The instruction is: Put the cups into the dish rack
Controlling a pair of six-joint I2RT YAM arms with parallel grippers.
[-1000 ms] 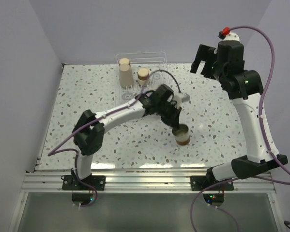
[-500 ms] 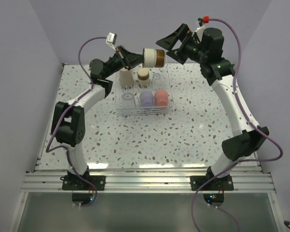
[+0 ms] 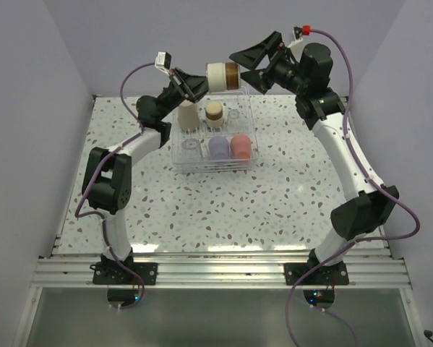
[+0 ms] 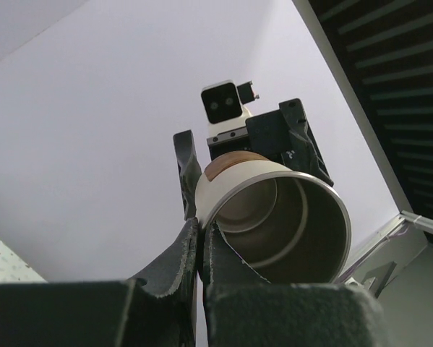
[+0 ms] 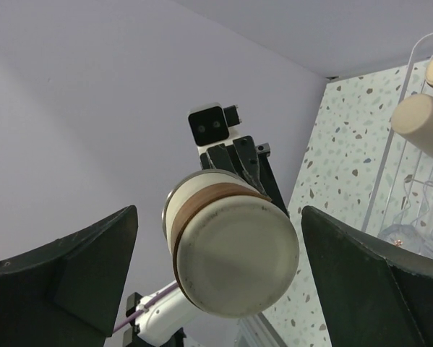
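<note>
My left gripper [image 3: 204,79] is shut on the rim of a short tan brown-rimmed cup [image 3: 222,76] and holds it on its side, high above the dish rack [image 3: 249,137]. My right gripper [image 3: 246,65] is open, its jaws spread wide on either side of the cup's base without touching it. In the left wrist view the cup's mouth [image 4: 274,217] faces the camera and the fingers [image 4: 173,267] pinch its wall. In the right wrist view the cup's base [image 5: 230,249] sits between my open fingers [image 5: 64,267]. In the rack stand a beige cup [image 3: 189,114], a tan cup [image 3: 214,112], a lavender cup [image 3: 218,147], a coral-red cup [image 3: 239,146] and a clear glass [image 3: 193,147].
The rack stands at the back middle of the speckled table [image 3: 288,188]. Lavender walls close in the back and both sides. The rack's wire edge [image 5: 418,155] and two cup bases show at the right of the right wrist view.
My left gripper has lifted the tan cup from the table's front middle to high above the rack. My right gripper has swung left with its jaws open around the cup's base.
</note>
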